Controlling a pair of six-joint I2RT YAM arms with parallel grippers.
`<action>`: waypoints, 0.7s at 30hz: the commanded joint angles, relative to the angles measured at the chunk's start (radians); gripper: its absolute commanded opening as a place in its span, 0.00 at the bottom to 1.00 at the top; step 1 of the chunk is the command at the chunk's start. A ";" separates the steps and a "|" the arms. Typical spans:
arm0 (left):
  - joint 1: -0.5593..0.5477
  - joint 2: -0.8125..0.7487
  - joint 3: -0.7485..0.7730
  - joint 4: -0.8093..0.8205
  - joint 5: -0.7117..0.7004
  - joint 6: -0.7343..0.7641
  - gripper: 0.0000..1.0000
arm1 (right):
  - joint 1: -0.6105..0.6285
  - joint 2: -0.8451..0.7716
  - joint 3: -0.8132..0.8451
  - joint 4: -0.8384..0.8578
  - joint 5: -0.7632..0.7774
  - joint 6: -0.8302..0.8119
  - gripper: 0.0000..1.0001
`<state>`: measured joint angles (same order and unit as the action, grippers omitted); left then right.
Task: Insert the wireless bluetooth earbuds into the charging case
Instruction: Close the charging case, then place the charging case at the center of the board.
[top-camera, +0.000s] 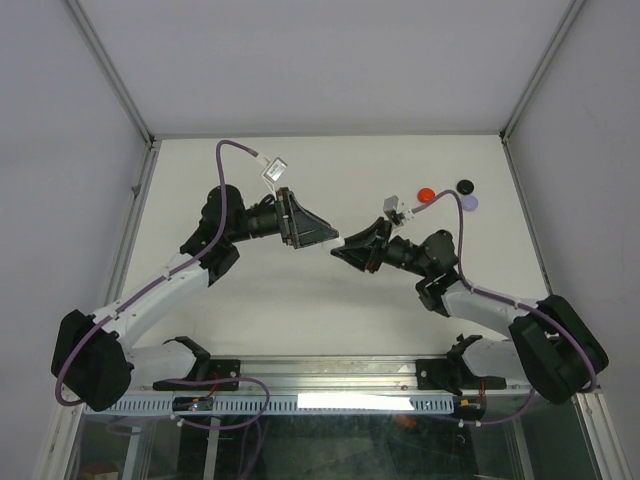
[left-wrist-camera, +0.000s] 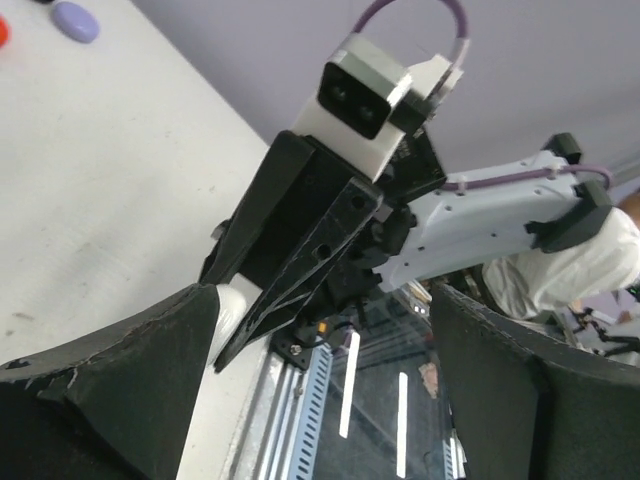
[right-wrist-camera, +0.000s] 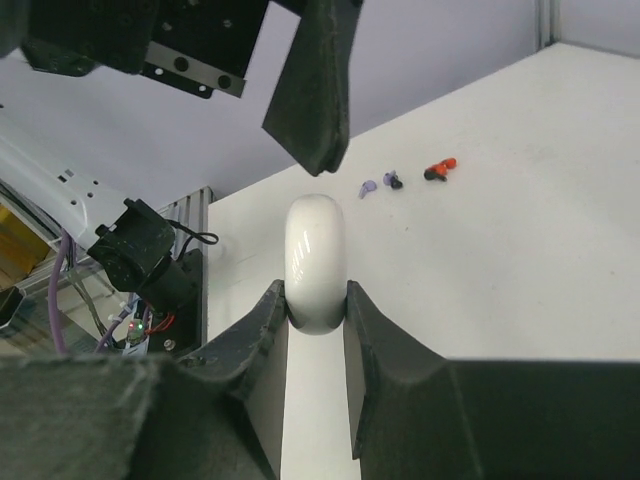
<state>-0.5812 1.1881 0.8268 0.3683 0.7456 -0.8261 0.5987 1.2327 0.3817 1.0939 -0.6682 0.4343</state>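
1. A white rounded piece (right-wrist-camera: 316, 250) is being gripped on edge between the two fingers of the right end effector (right-wrist-camera: 316, 300), which is being pressed closed on it above the middle of the table (top-camera: 300, 170).
2. The left end effector (left-wrist-camera: 325, 300) is being held open, with its fingers spread wide and nothing between them. It is being pointed at the right end effector, and in the top view the tips are near each other but apart.
3. In the right wrist view, one left finger (right-wrist-camera: 310, 90) is being shown just above the white rounded piece, not touching it.
4. A red round piece (top-camera: 425, 194), a black round piece (top-camera: 464, 186) and a lavender round piece (top-camera: 470, 202) are being borne by the table at its far right. They are close together, beyond the right arm and well apart from both end effectors.
5. A lavender bit (right-wrist-camera: 368, 187), a dark bit (right-wrist-camera: 396, 182) and a red bit (right-wrist-camera: 440, 168) are being shown on the table beyond the white rounded piece. They are too small for their form to be told.
6. A camera block (left-wrist-camera: 365, 85) with two dark lenses is being carried on the right wrist, and a purple cable (top-camera: 220, 160) is being run along each arm.
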 joint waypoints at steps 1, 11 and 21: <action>0.006 -0.058 0.091 -0.270 -0.165 0.180 0.91 | -0.028 -0.062 0.075 -0.219 0.057 0.013 0.00; 0.050 -0.079 0.250 -0.762 -0.669 0.436 0.99 | -0.152 -0.137 0.105 -0.689 0.204 0.034 0.00; 0.118 -0.118 0.227 -0.805 -1.067 0.583 0.99 | -0.324 -0.017 0.135 -0.996 0.207 0.019 0.00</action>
<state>-0.5011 1.1095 1.0542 -0.4389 -0.1101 -0.3290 0.3336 1.1732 0.4828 0.2192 -0.4664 0.4580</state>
